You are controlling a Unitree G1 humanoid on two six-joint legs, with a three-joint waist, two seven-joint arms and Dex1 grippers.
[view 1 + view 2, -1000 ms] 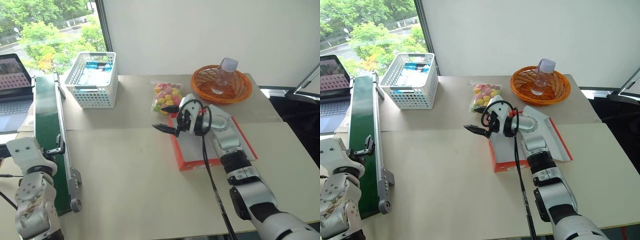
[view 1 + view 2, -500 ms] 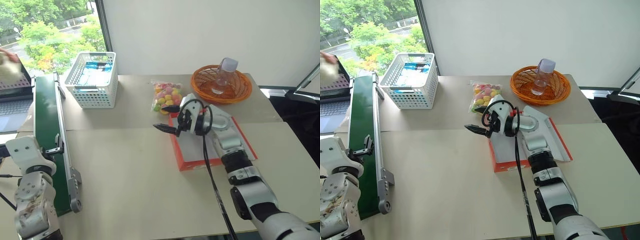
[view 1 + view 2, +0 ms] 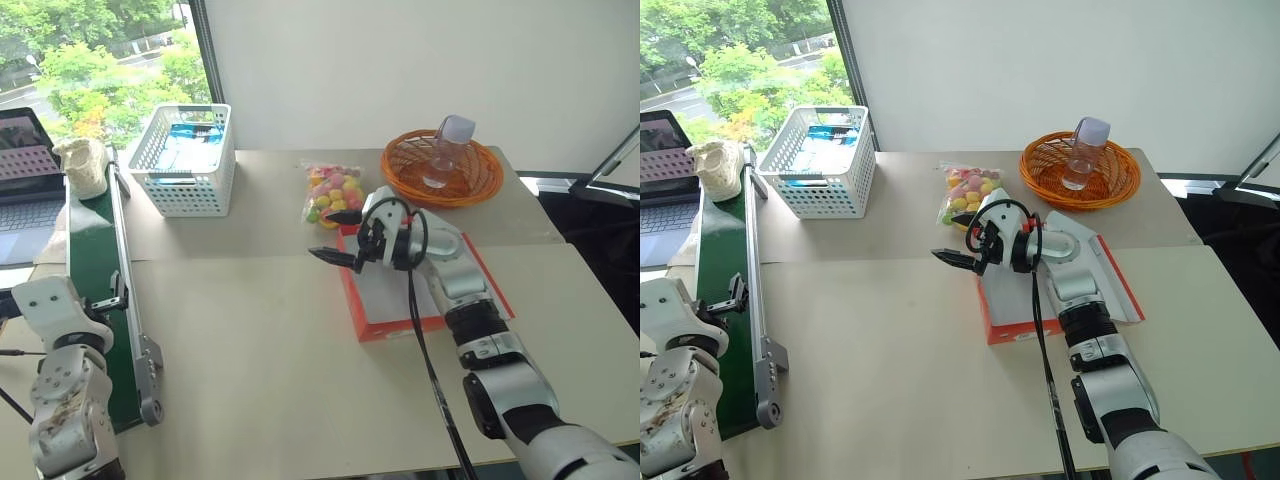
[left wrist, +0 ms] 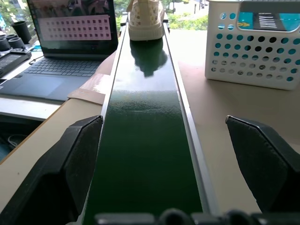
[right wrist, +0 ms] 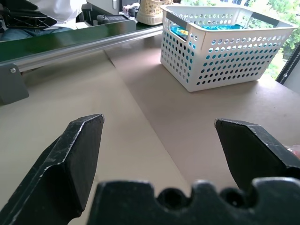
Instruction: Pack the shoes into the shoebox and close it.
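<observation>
One cream-white clog-style shoe (image 3: 84,165) stands upright at the far end of the green conveyor belt (image 3: 92,262), at about 10 o'clock on the scene, just beside the white lattice basket (image 3: 186,158). From the left wrist view the shoe (image 4: 146,18) shows one end toward the camera, so its long axis seems to run along the belt; toe or heel, cannot tell. Perforations visible on its upper.

Shoebox (image 3: 395,285): red-orange, lying open and flat on the table (image 3: 250,360) right of centre, white-grey inside, no shoe in it. Long axis runs roughly 11 to 5 o'clock. Lid lies spread toward 3 o'clock, mostly under the right forearm.

Right gripper (image 3: 338,237): hangs above the box's 10 o'clock corner, pointing toward 9 o'clock, level. Both black fingers spread wide, nothing between them.

Left gripper (image 4: 164,154): near end of the belt at 8 o'clock, aimed along the belt toward the shoe, well apart from it. Fingers wide apart, one on each side of the belt, gripping nothing.

Other things: bag of coloured candies (image 3: 333,193) just beyond the box at 12 o'clock; round orange wicker basket (image 3: 441,170) at 1 o'clock holding a clear plastic bottle (image 3: 446,150); laptop (image 3: 28,160) past the belt at 9 o'clock.
</observation>
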